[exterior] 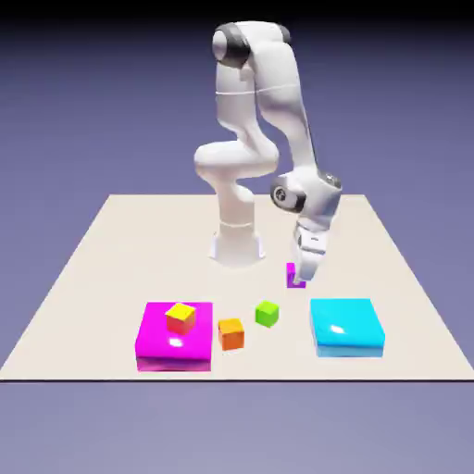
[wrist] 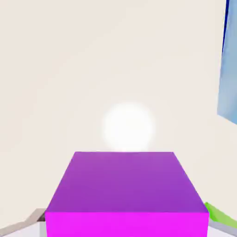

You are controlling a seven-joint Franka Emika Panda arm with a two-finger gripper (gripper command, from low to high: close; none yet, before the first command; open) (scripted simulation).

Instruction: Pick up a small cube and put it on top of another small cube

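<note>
Gripping the purple cube [exterior: 291,270] between the fingertips of the gripper [exterior: 301,278], right of centre in the exterior view, farther off than the green cube [exterior: 267,314] and the cyan block [exterior: 346,320]. Best to raise it straight up with an even squeeze, high enough to pass over any neighbouring cube, before travelling sideways. Then, with the green cube as a likely but unconfirmed base, bring it nearer and a little left, match faces and centres, lower gently to full contact, and part the fingers evenly before backing straight up.
</note>
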